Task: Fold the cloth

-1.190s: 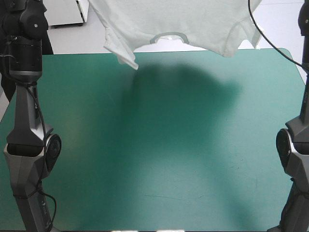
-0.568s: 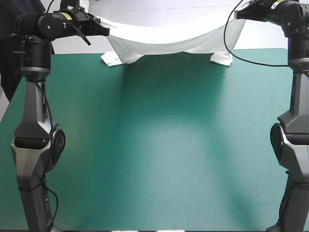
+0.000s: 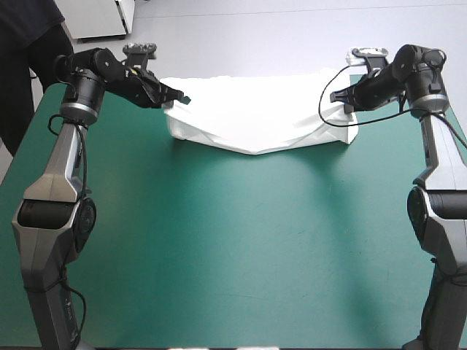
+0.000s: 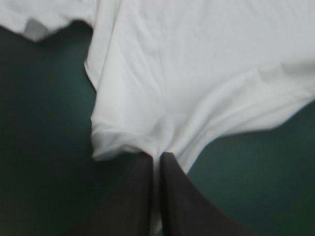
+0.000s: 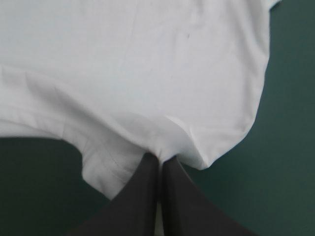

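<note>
The T-shirt [image 3: 255,117] sags at the table's [image 3: 241,240] far edge, with the left gripper [image 3: 181,100] and right gripper [image 3: 337,97] each clamped on a corner (middle drooping). Uneven lowering could bunch it over that edge.

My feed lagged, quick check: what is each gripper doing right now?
The left gripper is shut on the T-shirt.
The right gripper is shut on the T-shirt too.

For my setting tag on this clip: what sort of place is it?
Probably a robot lab workbench, not a home: a table with a teal-green cover, and the left gripper and right gripper each shut on one white T-shirt.
</note>
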Controlling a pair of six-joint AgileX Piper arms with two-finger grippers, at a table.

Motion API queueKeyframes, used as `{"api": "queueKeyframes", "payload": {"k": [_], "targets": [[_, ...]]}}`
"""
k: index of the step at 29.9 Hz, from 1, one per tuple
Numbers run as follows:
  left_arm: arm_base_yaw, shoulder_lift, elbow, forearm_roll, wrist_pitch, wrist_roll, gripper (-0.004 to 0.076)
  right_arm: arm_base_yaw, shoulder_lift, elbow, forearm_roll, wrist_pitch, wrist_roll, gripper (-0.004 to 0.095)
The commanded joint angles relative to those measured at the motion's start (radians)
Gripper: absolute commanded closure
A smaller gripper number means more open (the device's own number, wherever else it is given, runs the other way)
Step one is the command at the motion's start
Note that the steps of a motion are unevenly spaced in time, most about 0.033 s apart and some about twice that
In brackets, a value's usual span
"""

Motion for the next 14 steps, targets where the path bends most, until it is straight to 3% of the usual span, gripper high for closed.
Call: {"api": "queueKeyframes", "payload": {"k": [1,9,14], "targets": [[-0.001,-0.104,0.136,-0.024,0.03,0.017,0.0746,0.001,-0.064,0.07,0.042,0.001,-0.015,0.0924],[-0.001,-0.253,0.49,-0.01,0.029,0.062,0.0746,0.06,-0.111,0.213,0.036,0.001,-0.006,0.092],[-0.001,-0.397,0.669,0.007,0.029,0.091,0.0746,0.077,-0.241,0.366,-0.05,0.001,0.014,0.092]]}}
